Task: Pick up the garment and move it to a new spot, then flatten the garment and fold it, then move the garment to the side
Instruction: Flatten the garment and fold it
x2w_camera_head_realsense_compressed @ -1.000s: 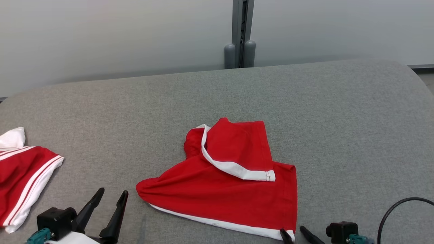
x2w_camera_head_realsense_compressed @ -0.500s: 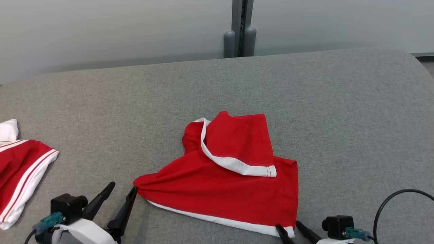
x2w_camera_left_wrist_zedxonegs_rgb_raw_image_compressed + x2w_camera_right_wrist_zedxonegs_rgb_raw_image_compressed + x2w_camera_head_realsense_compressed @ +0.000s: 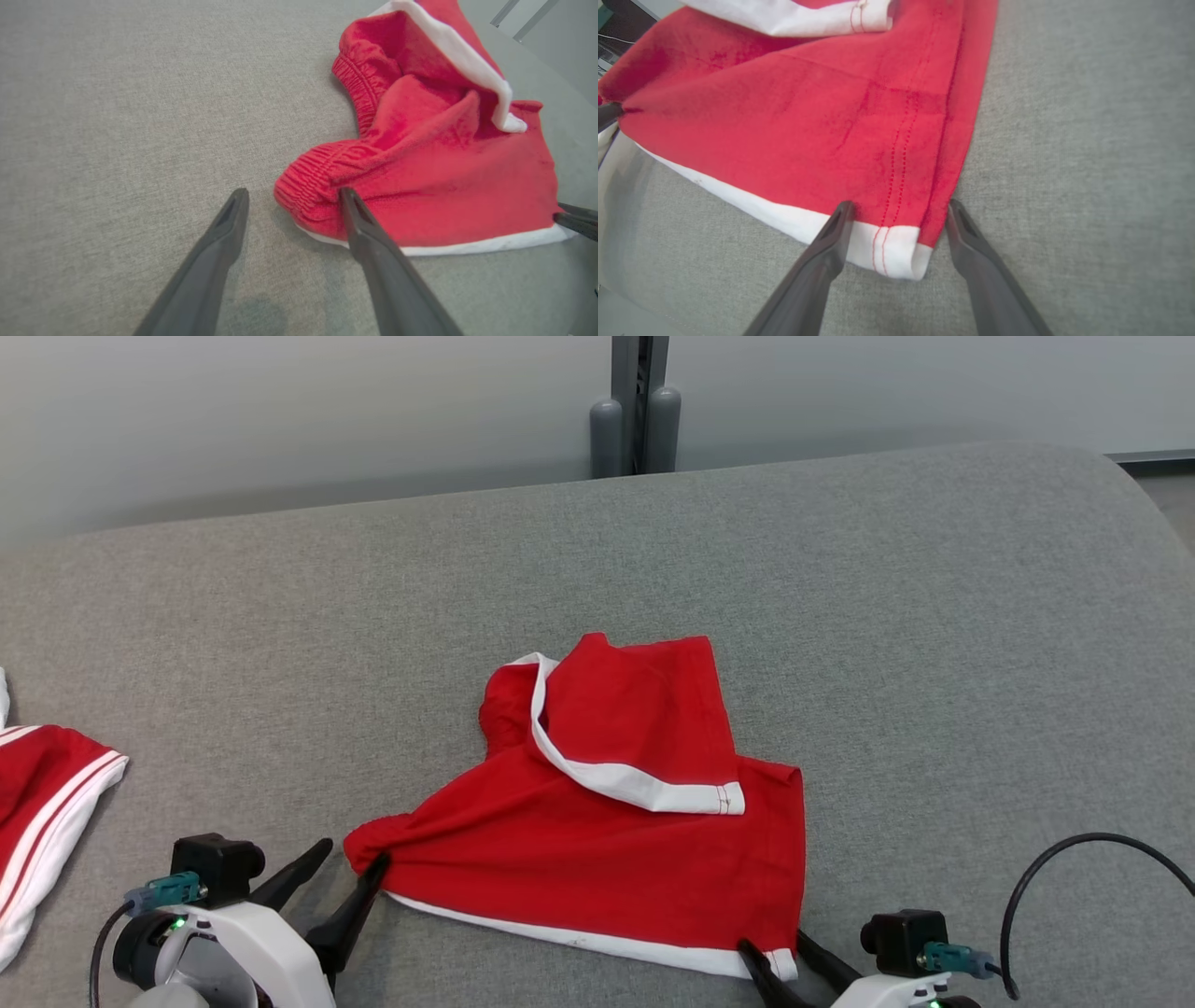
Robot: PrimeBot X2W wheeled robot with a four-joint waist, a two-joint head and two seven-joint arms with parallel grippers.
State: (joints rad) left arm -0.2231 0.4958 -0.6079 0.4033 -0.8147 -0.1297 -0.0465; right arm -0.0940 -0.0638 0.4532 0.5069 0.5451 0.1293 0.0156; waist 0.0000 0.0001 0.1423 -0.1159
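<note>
From the head: crept in on the red garment lying mid-counter, left claw at the bunched corner, right claw at the white-edged corner. From the left wrist: spread wide, touching the waistband. From the right wrist: spread wide around the corner. Ready to pinch both.

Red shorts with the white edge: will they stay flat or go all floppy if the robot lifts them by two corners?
Probably floppy: the red knit shorts with white trim lie folded over and wrinkled. Likely light, being thin cloth. The gathered elastic waistband may stretch a bit when pulled.
</note>
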